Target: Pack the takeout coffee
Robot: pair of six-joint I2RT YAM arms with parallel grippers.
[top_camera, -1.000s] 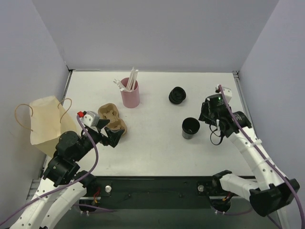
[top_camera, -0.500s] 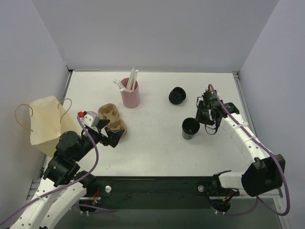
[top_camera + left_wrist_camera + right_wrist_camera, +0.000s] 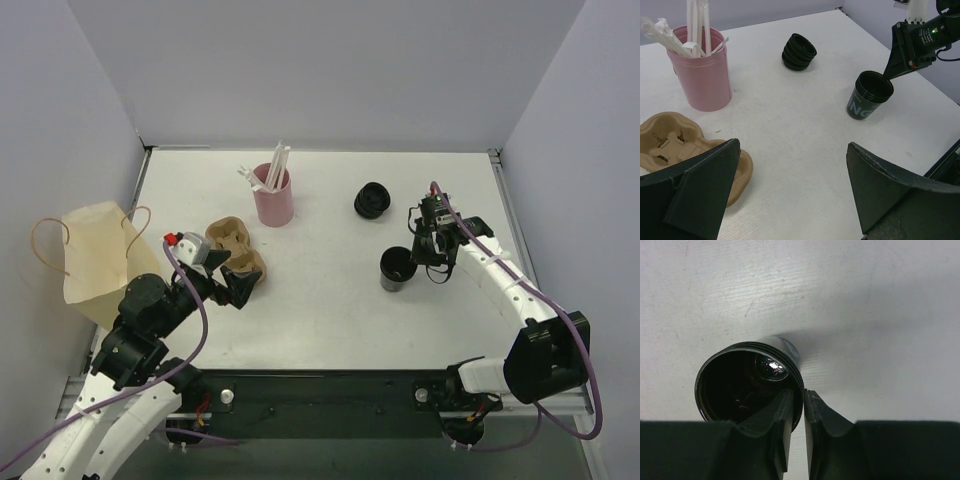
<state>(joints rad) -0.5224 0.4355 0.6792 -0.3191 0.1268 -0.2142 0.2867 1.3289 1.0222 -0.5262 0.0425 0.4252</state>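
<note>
Coffee cup (image 3: 866,102), right of frame, reads "ING". My right gripper (image 3: 886,75) angles down from upper right, 2 fingers pinching its rim; left gripper (image 3: 792,150) gapes wide.

One dark coffee cup (image 3: 393,271) stands on the bench (image 3: 330,320), right of centre. One stack of black lids (image 3: 372,200) sits farther back, its lids nested too tightly to count. One pink holder (image 3: 273,203) at the back, a little left of centre, carries a bunch of white straws (image 3: 277,165), their number unclear. There is one brown cup carrier (image 3: 238,252), one paper bag (image 3: 98,262) with two loop handles, and two claws: the left claw (image 3: 792,150) and the right claw (image 3: 797,402).
</note>
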